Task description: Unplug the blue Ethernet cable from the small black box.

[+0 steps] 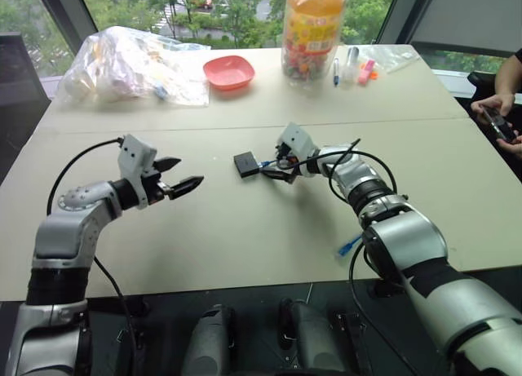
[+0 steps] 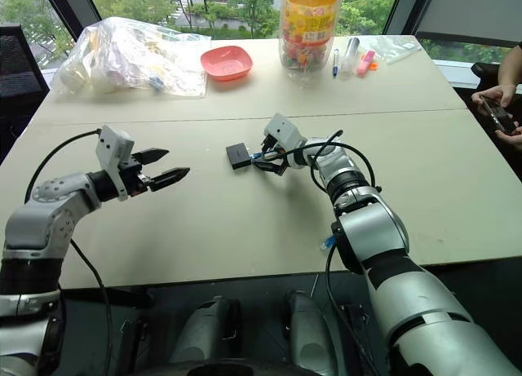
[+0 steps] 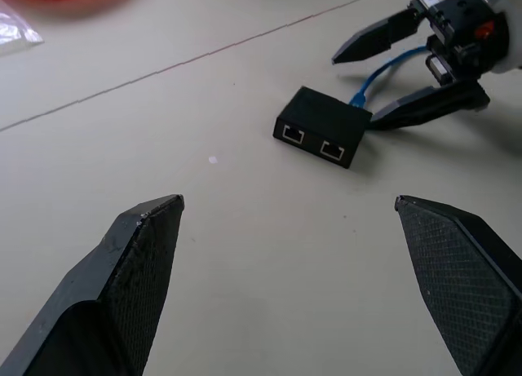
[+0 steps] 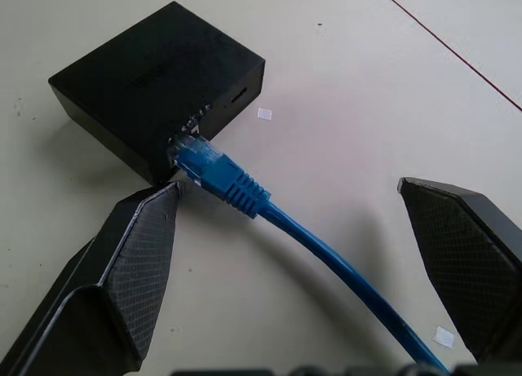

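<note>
Hovering over the table (image 1: pixel 245 254), your left gripper (image 1: pixel 181 174) has fingers spread wide, nothing held, well apart from the small black box (image 1: pixel 245 164) mid-table. Blue Ethernet cable (image 4: pixel 269 213) sits plugged into the box. Your right gripper (image 1: pixel 277 165) straddles the cable just behind the plug, fingers apart, one fingertip (image 4: pixel 159 209) just beside the box.

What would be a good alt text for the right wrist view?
A blue Ethernet cable is plugged into a small black box on a beige table. The open right gripper straddles the cable just behind its plug.
</note>
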